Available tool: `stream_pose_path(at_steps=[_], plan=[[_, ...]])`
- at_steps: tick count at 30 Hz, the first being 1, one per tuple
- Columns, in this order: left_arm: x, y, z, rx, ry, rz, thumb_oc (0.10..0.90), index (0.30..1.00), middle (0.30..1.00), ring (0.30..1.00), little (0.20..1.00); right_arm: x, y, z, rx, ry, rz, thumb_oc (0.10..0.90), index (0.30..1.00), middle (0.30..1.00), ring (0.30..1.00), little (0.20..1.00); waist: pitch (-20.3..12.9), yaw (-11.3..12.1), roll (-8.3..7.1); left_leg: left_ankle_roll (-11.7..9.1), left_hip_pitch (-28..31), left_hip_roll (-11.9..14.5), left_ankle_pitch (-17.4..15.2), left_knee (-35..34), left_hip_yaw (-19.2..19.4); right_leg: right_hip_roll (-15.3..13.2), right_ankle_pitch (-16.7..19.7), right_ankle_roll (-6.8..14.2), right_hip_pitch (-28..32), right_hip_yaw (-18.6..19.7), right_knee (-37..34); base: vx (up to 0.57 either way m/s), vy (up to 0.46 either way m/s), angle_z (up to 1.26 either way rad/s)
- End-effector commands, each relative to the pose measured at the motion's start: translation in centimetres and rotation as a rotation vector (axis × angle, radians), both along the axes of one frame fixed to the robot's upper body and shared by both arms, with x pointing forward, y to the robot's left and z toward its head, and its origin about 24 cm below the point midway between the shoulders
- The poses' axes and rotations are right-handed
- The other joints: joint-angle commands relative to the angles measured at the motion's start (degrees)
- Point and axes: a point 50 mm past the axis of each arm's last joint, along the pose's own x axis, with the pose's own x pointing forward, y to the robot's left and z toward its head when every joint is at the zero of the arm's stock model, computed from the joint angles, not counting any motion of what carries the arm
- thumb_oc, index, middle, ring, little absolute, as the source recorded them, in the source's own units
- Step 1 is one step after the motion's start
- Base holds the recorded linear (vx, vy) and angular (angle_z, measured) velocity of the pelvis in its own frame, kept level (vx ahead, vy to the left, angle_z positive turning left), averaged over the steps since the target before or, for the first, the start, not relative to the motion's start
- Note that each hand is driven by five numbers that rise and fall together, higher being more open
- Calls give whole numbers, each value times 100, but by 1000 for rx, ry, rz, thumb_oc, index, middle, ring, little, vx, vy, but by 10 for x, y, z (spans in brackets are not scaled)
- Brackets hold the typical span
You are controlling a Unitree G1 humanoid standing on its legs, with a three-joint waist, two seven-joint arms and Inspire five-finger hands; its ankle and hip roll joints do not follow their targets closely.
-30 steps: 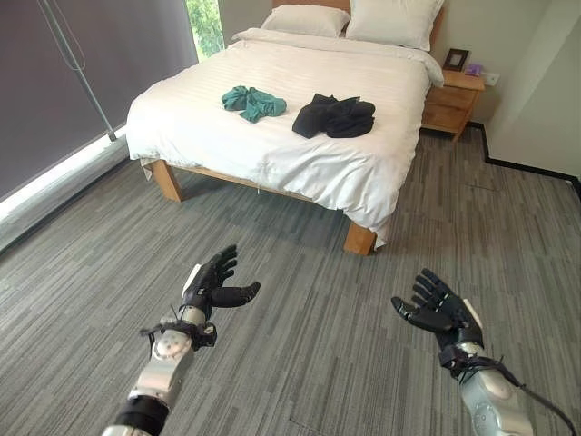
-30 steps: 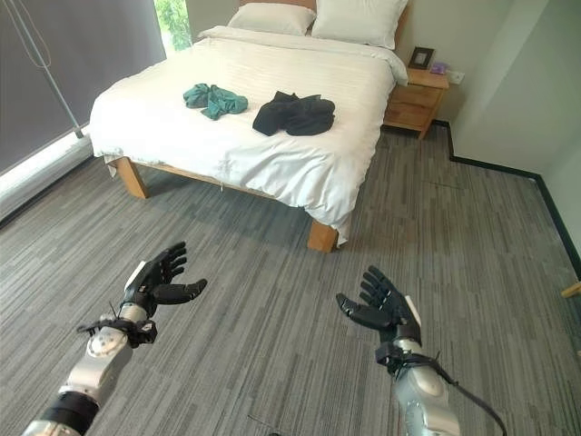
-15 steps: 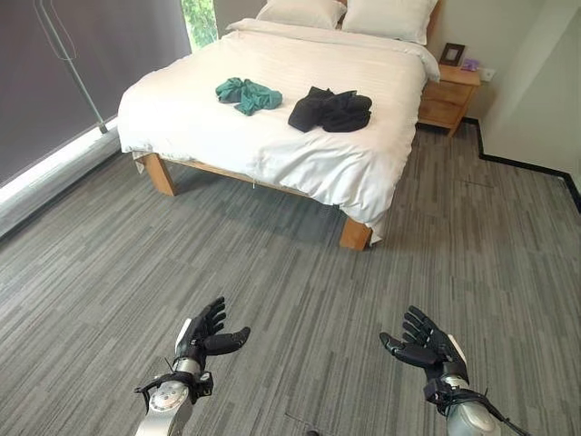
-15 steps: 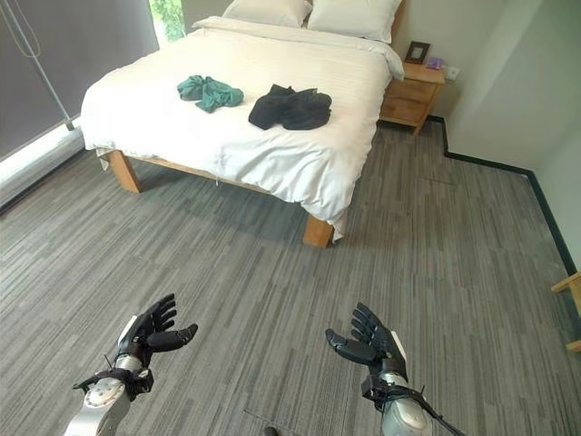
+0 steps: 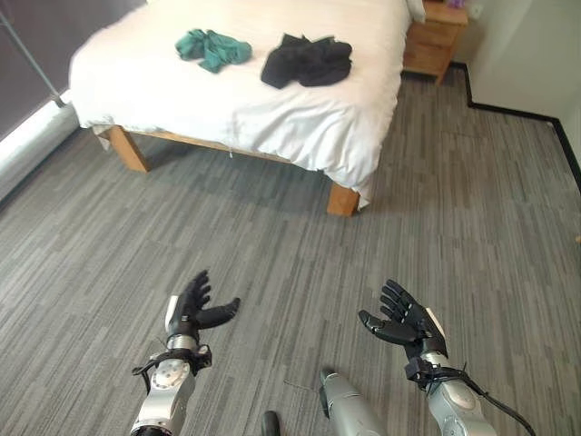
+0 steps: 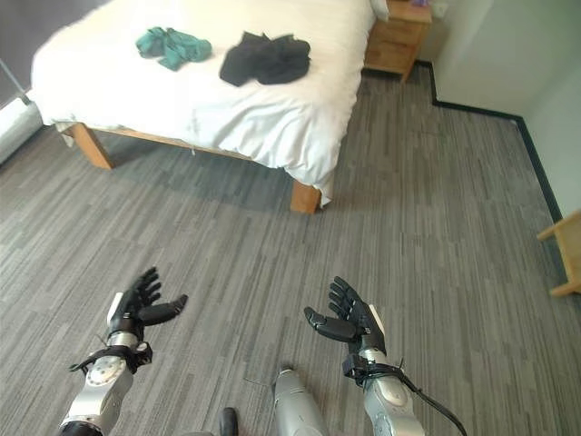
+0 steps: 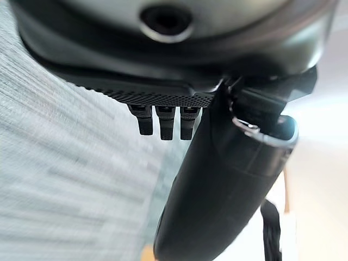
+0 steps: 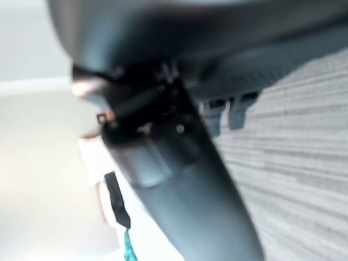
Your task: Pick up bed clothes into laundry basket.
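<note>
Left robot hand: held at about bed height over the grey striped floor, fingers straight and spread, thumb out, holding nothing.
Right robot hand: also at about bed height over the floor, palm turned inward, fingers relaxed and spread, empty.
Teal garment: crumpled on the white bed, toward its left side.
Black clothes: bunched heap on the bed, just right of the teal garment, apart from it.
Nightstand: wooden, beside the bed's far right corner.
Both hands: well apart from the bed.
</note>
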Motion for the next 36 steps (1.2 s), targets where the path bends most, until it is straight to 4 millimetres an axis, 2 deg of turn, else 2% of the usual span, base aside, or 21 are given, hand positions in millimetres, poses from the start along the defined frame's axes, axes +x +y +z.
stream_pose_path(at_steps=[1,3,4,5,6,7,10,12,13,15,16,19,21,22,27,28,29,31,32,34,36], plan=[[22,9,53,94,-284,-4,800,900,900,900,900,8,-28,39,-9,-237,-118,800,900,900,900,900,-569,-344,25,-368,1179,525,-719,-111,-622,494,1180,263,127,-170,-1143,465,-326,47],[21,6,48,26,-289,17,800,900,900,900,900,-11,-38,33,24,-201,-162,800,900,900,900,900,-806,-541,87,-642,1165,899,-143,254,-897,645,1269,129,264,66,-723,485,-388,95],[20,4,47,10,-294,14,800,900,900,900,900,-16,-42,30,20,-190,-178,800,900,900,900,900,-860,-621,169,-774,1116,1146,446,545,-973,765,1213,42,204,82,-507,279,-221,150],[20,4,47,10,-294,14,800,900,900,900,900,-16,-42,30,20,-190,-178,800,900,900,900,900,-867,-627,167,-775,1108,1143,451,542,-978,760,1213,43,197,80,-507,425,-335,130],[21,2,45,-48,-301,40,800,900,900,900,900,-18,-50,34,-3,-188,-206,800,900,900,900,900,-914,-676,150,-774,623,1342,1453,1613,-913,740,1028,-226,448,87,-386,409,-388,58],[20,1,45,-98,-322,49,800,900,900,900,900,-18,-55,37,-5,-204,-210,800,900,900,900,900,-869,-671,50,-654,179,1367,1769,2379,-809,676,979,-382,606,109,-379,530,-552,51],[22,-5,46,-135,-330,21,800,900,900,900,900,-9,-60,43,-47,-212,-200,800,900,900,900,900,-567,-339,-281,-303,-911,1076,1557,3625,-680,673,856,-716,992,379,-241,258,-447,19],[23,-12,44,-192,-343,18,800,900,900,900,900,0,-61,50,-35,-244,-222,800,900,900,900,900,-452,-145,-344,-286,-1475,902,1317,3543,-465,591,768,-769,1250,451,-214,366,-211,-21],[22,-16,41,-209,-337,5,800,900,900,900,900,3,-62,54,-13,-275,-241,800,900,900,900,900,-416,-63,-294,-419,-1778,998,1196,2733,-28,452,571,-780,1504,289,-217,370,-117,4],[22,-16,41,-209,-338,5,800,900,900,900,900,3,-62,54,-13,-276,-241,800,900,900,900,900,-426,-55,-317,-417,-1757,979,1245,2668,-7,431,587,-778,1495,304,-228,269,-19,15],[22,-21,36,-236,-327,0,800,900,900,900,900,4,-59,55,1,-284,-237,800,900,900,900,900,-354,29,-173,-566,-1837,929,1333,1355,185,423,339,-788,1682,206,-167,387,34,45],[25,-25,31,-256,-311,6,800,900,900,900,900,-1,-58,45,-33,-235,-226,800,900,900,900,900,-334,142,63,-623,-2127,576,1531,-306,382,573,52,-790,2055,138,-156,544,11,53],[25,-25,31,-259,-315,9,800,900,900,900,900,-1,-58,46,-34,-240,-231,800,900,900,900,900,-353,142,69,-619,-2193,491,1522,-380,465,529,-6,-781,2196,140,-188,440,32,44],[23,-23,29,-272,-316,28,800,900,900,900,900,0,-59,47,-35,-249,-246,800,900,900,900,900,-424,202,171,-684,-2318,492,1584,-417,433,532,-116,-754,2472,294,-269,498,116,-35],[17,-16,30,-256,-329,47,800,900,900,900,900,5,-63,55,-77,-275,-254,800,900,900,900,900,-683,349,254,-679,-1988,662,1671,-243,844,-237,-397,-392,3101,595,-652,468,232,-74],[17,-16,30,-256,-329,47,800,900,900,900,900,5,-63,55,-77,-275,-254,800,900,900,900,900,-688,363,260,-681,-1994,675,1670,-241,853,-229,-391,-393,3089,609,-651,492,286,-103],[18,-12,30,-226,-318,50,800,900,900,900,900,5,-58,52,2,-286,-286,800,900,900,900,900,-759,321,72,-551,-2001,569,1294,314,1001,-739,67,-82,3136,655,-612,469,267,-80],[18,-8,35,-215,-337,45,800,900,900,900,900,6,-52,49,85,-307,-301,800,900,900,900,900,-812,303,-11,-444,-1865,511,1070,338,1179,-951,601,121,2902,888,-414,431,274,-90],[18,-8,35,-215,-336,45,800,900,900,900,900,6,-52,49,86,-307,-300,800,900,900,900,900,-821,325,-21,-442,-1866,513,1062,340,1203,-958,605,124,2892,912,-421,417,228,-99],[20,-1,41,-195,-353,35,800,900,900,900,900,6,-54,51,10,-287,-273,800,900,900,900,900,-801,270,-158,-345,-1651,364,582,477,1252,-1161,1476,142,2689,991,100,418,235,-68],[26,1,46,-175,-362,26,800,900,900,900,900,9,-49,51,35,-298,-259,800,900,900,900,900,-622,190,-73,-207,-1449,429,526,426,1344,-1006,1991,92,2290,964,671,271,249,-9]])
